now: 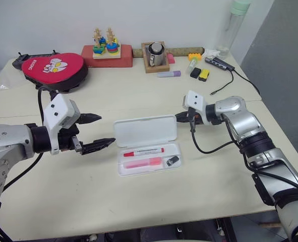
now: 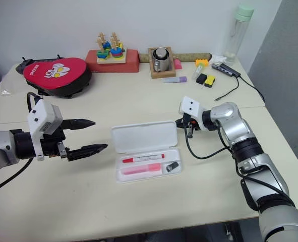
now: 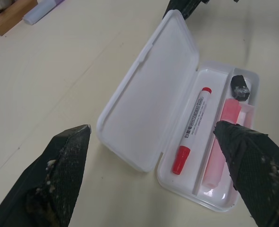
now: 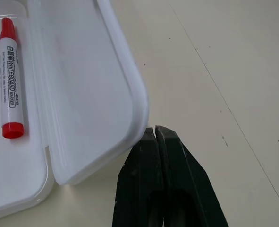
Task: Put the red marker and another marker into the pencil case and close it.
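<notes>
Loading looks done: red marker and pink highlighter both lie inside the tray of the pencil case, 1 per lengthwise lane, marker in the lane nearer the hinge, highlighter in the front lane. A small black item sits at the right end of the tray, just beside the highlighter; can't tell what it is.

Case is at table centre, lid folded back on the far side, tilted up off the table. So step in hand = closing.

Right gripper: fingers pressed together, holding nothing, tips right at the lid's right-hand far corner. In the right wrist view they look to be touching or nearly touching the rim; can't say which. Reads as a setup to nudge the lid with shut fingers rather than pinch it.

Left gripper: jaws wide apart, empty, hovering left of the case, apart from it, pointing at it.

Next move, my read:
- right tips need to get under or behind the lid's far edge and sweep it up and over toward the robot
- the case is light and may slide, so the left gripper probably has to brace the tray's left end
- finish with a downward press on the lid to latch

Risk: the tips skate off the rounded corner.
</notes>
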`<action>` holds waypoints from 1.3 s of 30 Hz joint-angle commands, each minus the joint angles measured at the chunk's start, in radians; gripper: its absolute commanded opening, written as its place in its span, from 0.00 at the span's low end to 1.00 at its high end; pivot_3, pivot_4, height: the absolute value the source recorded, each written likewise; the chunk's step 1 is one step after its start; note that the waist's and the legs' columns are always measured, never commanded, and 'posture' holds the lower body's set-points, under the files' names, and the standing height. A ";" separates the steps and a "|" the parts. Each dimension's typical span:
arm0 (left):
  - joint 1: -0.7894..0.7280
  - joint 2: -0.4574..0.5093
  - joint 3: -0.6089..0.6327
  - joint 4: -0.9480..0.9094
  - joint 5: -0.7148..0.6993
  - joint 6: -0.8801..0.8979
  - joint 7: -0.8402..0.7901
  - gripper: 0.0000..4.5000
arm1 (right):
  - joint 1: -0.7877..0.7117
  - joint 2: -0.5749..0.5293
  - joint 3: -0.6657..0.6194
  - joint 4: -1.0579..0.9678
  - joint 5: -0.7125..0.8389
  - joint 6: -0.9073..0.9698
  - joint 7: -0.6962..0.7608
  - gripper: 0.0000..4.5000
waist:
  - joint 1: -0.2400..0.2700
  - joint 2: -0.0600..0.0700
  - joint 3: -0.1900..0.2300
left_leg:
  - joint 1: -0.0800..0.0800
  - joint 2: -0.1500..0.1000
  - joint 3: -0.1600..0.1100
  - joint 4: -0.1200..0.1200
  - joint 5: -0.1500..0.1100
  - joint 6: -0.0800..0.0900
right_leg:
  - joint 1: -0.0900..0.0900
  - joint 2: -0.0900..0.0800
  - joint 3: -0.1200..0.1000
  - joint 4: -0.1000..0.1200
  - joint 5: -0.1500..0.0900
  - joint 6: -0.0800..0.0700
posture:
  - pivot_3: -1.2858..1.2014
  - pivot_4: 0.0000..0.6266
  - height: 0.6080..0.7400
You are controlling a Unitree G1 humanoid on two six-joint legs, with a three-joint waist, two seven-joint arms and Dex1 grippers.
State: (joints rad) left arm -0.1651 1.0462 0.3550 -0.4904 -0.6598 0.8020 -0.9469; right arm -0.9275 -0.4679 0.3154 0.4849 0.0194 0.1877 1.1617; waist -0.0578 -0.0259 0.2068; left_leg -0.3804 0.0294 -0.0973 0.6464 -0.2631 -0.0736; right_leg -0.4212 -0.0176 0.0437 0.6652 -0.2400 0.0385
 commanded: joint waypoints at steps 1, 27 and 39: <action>-0.004 0.008 0.033 -0.022 -0.008 -0.010 0.009 1.00 | -0.026 -0.018 -0.021 -0.094 0.023 0.018 0.046 0.00 | 0.000 0.000 0.000 | 0.000 0.000 0.000 0.000 0.000 0.000 | 0.000 0.000 0.000 0.000 0.000 0.000 | 0.52 0.24 1.00; -0.042 -0.005 -0.012 -0.004 -0.006 -0.024 0.027 1.00 | 0.110 -0.125 0.022 -0.513 0.093 0.184 0.195 0.00 | 0.001 0.000 0.000 | 0.000 0.000 0.000 0.000 0.000 0.000 | 0.000 0.000 0.000 0.000 0.000 0.000 | 0.52 0.24 1.00; 0.009 0.014 0.002 -0.033 -0.006 -0.010 0.021 1.00 | 0.192 -0.124 0.077 -0.656 0.120 0.282 0.188 0.00 | 0.001 0.000 0.000 | 0.000 0.000 0.000 0.000 0.000 0.000 | 0.000 0.000 0.000 0.000 0.000 0.000 | 0.52 0.24 1.00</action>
State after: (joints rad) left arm -0.1444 1.0454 0.3308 -0.5019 -0.6601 0.7981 -0.9276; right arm -0.7353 -0.5882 0.3947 -0.1260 0.1209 0.4543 1.3513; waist -0.0567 -0.0258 0.2069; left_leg -0.3802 0.0295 -0.0977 0.6467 -0.2631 -0.0736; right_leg -0.4211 -0.0176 0.0433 0.6651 -0.2402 0.0387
